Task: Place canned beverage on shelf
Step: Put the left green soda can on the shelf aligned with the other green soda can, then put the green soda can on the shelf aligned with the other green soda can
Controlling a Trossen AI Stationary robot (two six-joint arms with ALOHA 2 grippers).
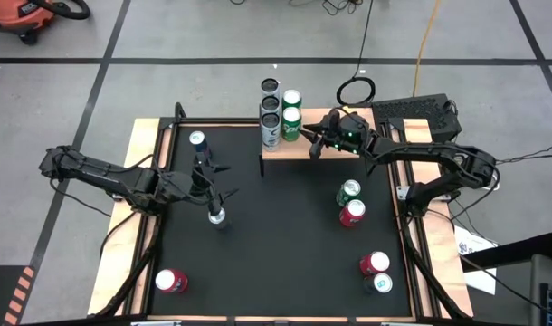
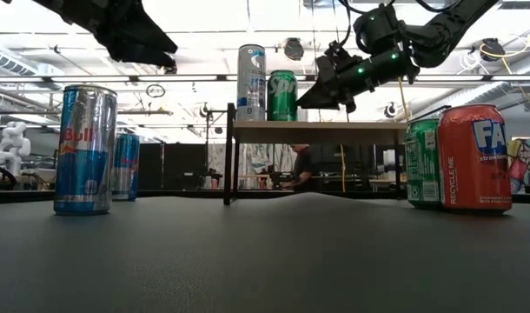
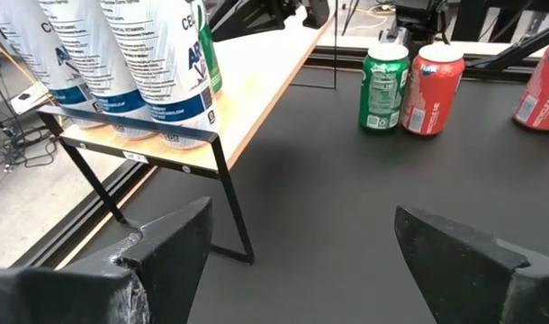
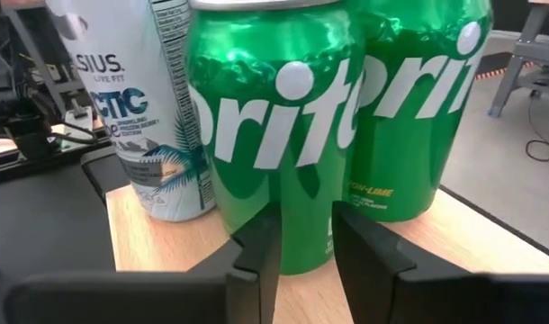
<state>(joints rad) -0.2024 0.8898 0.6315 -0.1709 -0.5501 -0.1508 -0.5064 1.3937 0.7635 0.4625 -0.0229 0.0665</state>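
A: Standing upright on the shelf (image 1: 305,149), the green Sprite can (image 4: 273,135) sits directly ahead of the right gripper (image 4: 303,241), with a second green can (image 4: 414,108) touching its side and a tall white Celsius can (image 4: 135,108) on the other.

B: And the claw?

A: Its fingers (image 4: 256,256) are nearly together with a narrow gap, just short of the can, not touching it.

B: Farther out?

A: Below that gripper on the table, a green can (image 1: 348,191) and a red can (image 1: 352,213) stand touching. The left gripper (image 1: 206,186) hovers well apart across the table, jaws spread wide, near a blue Red Bull can (image 1: 197,141).
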